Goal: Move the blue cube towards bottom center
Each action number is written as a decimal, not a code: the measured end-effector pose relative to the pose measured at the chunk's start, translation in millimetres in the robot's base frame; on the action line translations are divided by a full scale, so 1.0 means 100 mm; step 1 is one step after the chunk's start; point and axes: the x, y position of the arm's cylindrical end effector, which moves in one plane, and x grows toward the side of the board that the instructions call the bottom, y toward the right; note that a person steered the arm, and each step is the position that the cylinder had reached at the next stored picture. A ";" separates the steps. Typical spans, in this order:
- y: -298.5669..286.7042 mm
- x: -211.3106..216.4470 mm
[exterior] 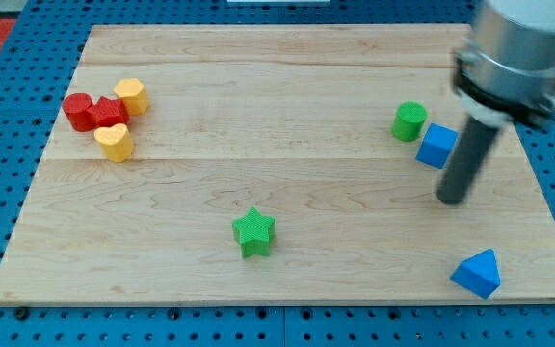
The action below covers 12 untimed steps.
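The blue cube point(436, 146) sits on the wooden board at the view's right, just below and right of a green cylinder point(409, 120). My tip point(450, 200) rests on the board just below and slightly right of the blue cube, a small gap apart from it. The dark rod rises from the tip up to the arm's grey body at the view's top right, passing the cube's right side.
A green star point(253, 232) lies at the bottom centre. A blue triangular block point(478, 273) is at the bottom right. At the left, two red blocks point(92, 112) touch two yellow blocks point(130, 95) point(114, 141). The board's edge point(277, 301) runs along the bottom.
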 end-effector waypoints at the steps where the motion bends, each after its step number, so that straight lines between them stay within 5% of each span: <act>1: 0.14 0.83; 3: 0.12 0.85; 4: 0.15 0.47; 5: 0.69 -0.61; 6: 0.70 -1.09; 8: -0.47 -0.86; 9: 0.12 -1.27; 10: -0.49 -1.32; 11: -1.42 -0.68; 12: -1.74 -0.41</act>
